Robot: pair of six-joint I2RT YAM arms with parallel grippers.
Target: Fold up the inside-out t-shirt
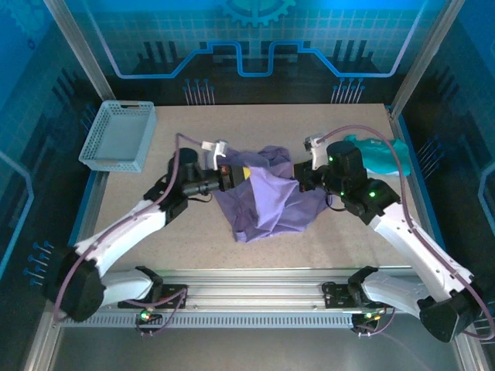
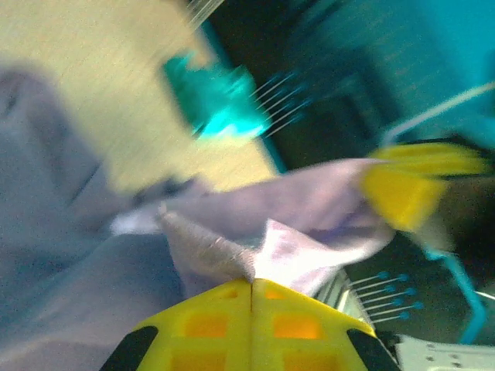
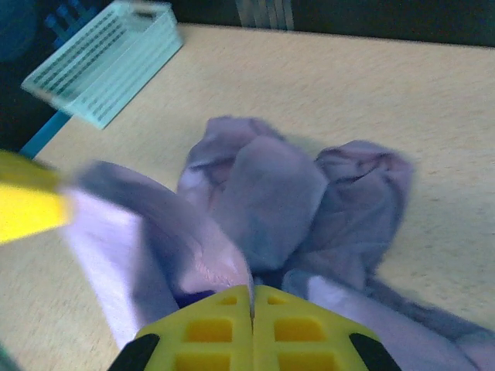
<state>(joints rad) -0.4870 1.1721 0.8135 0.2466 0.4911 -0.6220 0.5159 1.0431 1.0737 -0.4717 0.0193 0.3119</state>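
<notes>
Looking down from above, I see one inside-out t-shirt (image 1: 267,201) lying about in the middle of the desk (image 1: 309,124). It is soft lavender-purple cloth, crumpled into a loose heap with rounded folds and deep creases. One part of it is lifted and stretched between the two arms.

The left arm (image 1: 131,228) reaches in from the near left corner and the right arm (image 1: 410,239) from the near right corner. Both have white shells and black joints. The left jaws are closed: their two yellow plastic fingers (image 2: 209,325) are pressed together, with a thin ridge of the purple cloth pinched at the tips. The right jaws are closed in the same way, their yellow fingers (image 3: 209,332) together on a pale fold of the same shirt. The finger surfaces carry a moulded pattern of square hollows.

At the far left corner stands one basket (image 1: 116,137), rectangular, of grey-blue plastic mesh with slotted walls, well apart from the shirt. Near the right edge lies one smaller teal plastic bag, bunched up and partly hidden behind the right arm. The desk top is flat, pale beige and finely speckled.
</notes>
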